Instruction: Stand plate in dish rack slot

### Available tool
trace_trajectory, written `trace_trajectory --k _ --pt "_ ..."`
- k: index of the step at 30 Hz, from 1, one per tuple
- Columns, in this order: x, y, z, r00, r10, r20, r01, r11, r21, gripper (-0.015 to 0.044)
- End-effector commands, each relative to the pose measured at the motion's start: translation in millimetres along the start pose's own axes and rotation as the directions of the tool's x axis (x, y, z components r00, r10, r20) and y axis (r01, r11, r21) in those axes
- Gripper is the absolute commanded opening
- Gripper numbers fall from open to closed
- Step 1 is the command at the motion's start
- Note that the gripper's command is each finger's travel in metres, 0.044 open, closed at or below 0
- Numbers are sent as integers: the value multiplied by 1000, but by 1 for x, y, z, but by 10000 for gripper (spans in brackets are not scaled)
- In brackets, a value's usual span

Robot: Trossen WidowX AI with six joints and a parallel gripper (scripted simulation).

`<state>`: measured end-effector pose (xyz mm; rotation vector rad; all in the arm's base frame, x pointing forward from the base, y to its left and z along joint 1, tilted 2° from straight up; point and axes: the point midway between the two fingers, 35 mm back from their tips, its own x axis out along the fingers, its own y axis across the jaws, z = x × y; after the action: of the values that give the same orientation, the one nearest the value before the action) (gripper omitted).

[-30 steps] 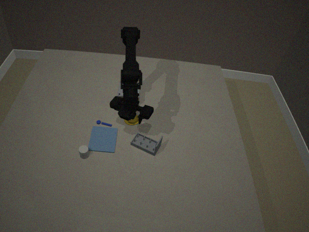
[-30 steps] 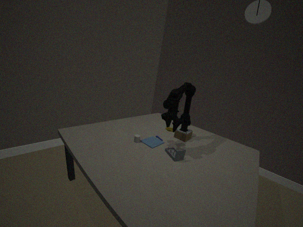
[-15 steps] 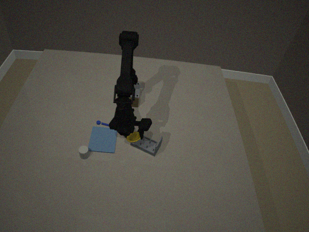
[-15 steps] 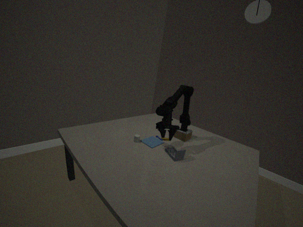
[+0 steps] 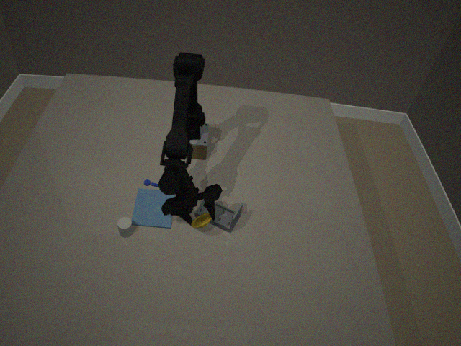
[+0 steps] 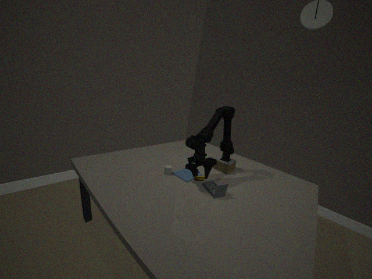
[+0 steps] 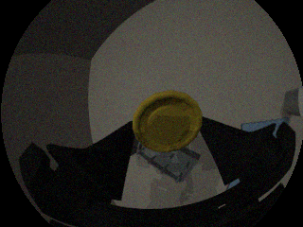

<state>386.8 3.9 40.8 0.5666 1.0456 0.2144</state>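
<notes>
The yellow plate (image 5: 201, 220) (image 6: 199, 178) (image 7: 168, 121) is held by its opposite edges between the two fingers of my gripper (image 5: 202, 220) (image 6: 200, 178) (image 7: 167, 122), which is shut on it. The plate is off the table and slightly tilted, far from upright. The grey dish rack (image 5: 231, 224) (image 6: 220, 190) (image 7: 179, 179) stands on the table, close beside and below the plate. In the top view the plate and a finger hide the rack's left part; in the wrist view the plate hides some of it.
A blue mat (image 5: 148, 208) (image 6: 183, 174) (image 7: 258, 126) lies left of the gripper in the top view. A whitish cup (image 5: 124, 225) (image 6: 168, 170) (image 7: 292, 101) stands at its corner. A blue spoon-like thing (image 5: 147, 182) lies behind the mat, partly hidden by the arm.
</notes>
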Motion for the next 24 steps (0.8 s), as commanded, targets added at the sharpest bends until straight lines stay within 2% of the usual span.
trace_trajectory --k 1,12,24 --pt "6 -4 2 997 62 38 -60 997 -51 0" --pt "15 -15 3 963 229 142 -196 957 -214 0" --pt "12 -18 -8 888 407 213 -286 852 -438 0"
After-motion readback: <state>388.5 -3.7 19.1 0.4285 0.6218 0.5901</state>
